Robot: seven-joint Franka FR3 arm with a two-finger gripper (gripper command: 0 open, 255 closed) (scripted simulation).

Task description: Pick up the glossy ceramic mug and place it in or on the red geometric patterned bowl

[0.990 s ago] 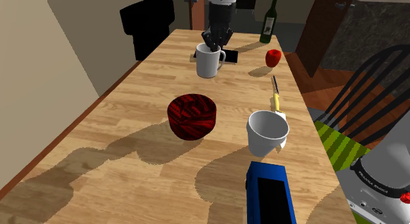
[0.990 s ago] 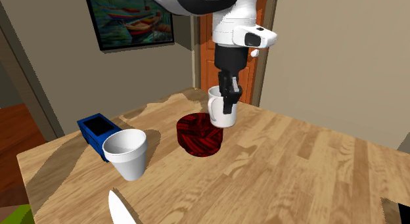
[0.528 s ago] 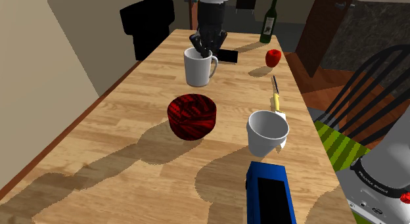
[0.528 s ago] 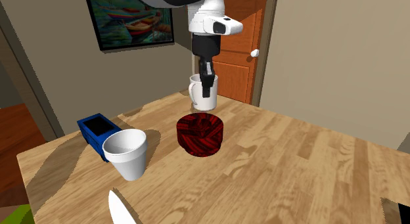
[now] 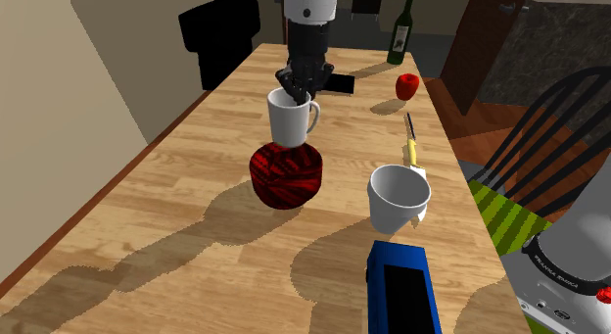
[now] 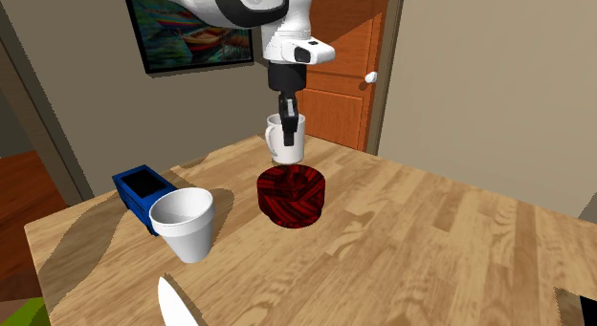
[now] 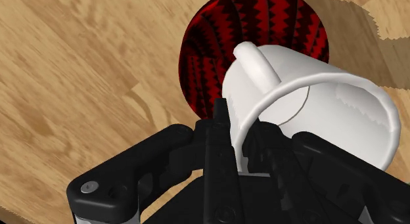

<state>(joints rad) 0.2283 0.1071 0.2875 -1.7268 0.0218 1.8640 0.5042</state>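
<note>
The hand (image 5: pixel 296 87) gripped the white mug (image 5: pixel 292 121) by its rim, 1 finger inside and 1 outside. The mug hung upright off the wooden surface (image 5: pixel 176 205), just above the red and black zigzag-patterned bowl (image 5: pixel 286 175), its handle towards the shoulder view's right. In the wrist view the bowl (image 7: pixel 210 52) lay beneath the mug (image 7: pixel 315 104), partly covered by it. A second white cup (image 5: pixel 397 200) and a blue box (image 5: pixel 401 293) stood nearer the stand.

Crosswise exterior views, 1 shared table (image 5: pixel 166 210)
</note>
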